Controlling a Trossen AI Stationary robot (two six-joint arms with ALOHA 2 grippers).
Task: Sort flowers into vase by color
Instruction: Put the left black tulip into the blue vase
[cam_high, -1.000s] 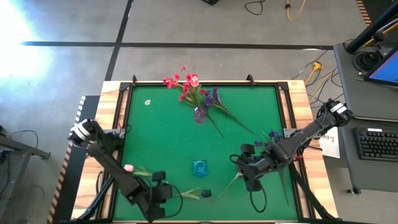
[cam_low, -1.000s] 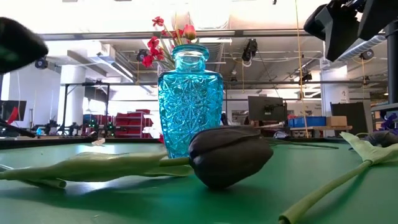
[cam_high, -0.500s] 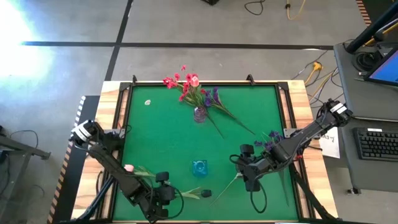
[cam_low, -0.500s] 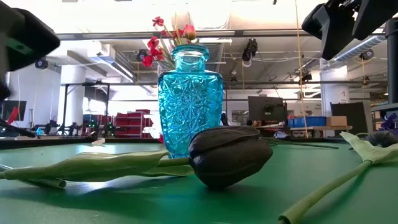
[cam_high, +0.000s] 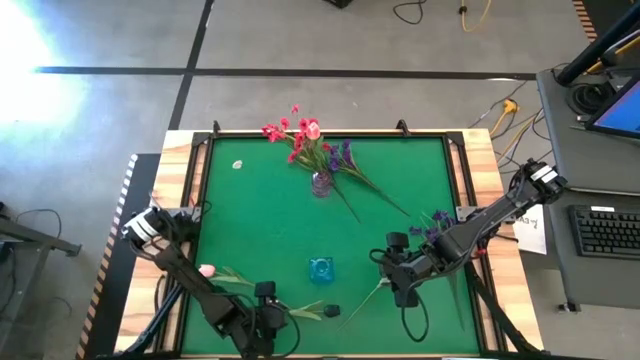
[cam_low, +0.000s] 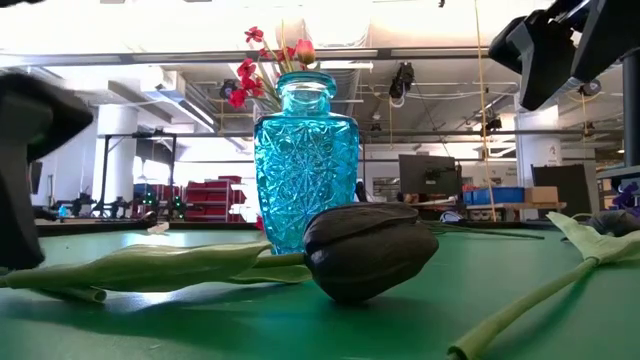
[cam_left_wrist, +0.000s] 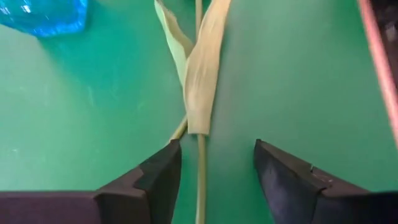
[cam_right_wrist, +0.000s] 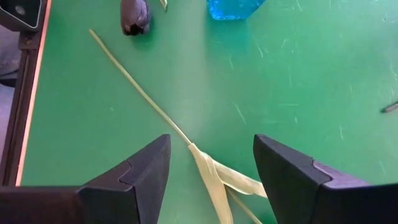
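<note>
A blue glass vase (cam_high: 320, 268) stands near the table's middle front. A dark tulip (cam_high: 331, 311) lies near the front edge, and its leafy stem (cam_left_wrist: 200, 93) runs back between the open fingers of my left gripper (cam_left_wrist: 214, 149), which stands low over it (cam_high: 283, 314) without touching. My right gripper (cam_right_wrist: 211, 143) is open above a second long stem (cam_right_wrist: 140, 93), right of the vase (cam_high: 387, 273). A pink tulip (cam_high: 206, 270) lies at the front left. A small clear vase (cam_high: 321, 183) at the back holds red and purple flowers.
Purple blooms (cam_high: 437, 218) show beside my right arm. A purple spray (cam_high: 365, 180) lies on the cloth next to the clear vase. A small pale bit (cam_high: 238, 165) lies at the back left. The green cloth between the two vases is open.
My left gripper has come down and a little toward the table's near edge, over the dark tulip's stem. Its fingers have opened. The flowers and vases have not moved.
</note>
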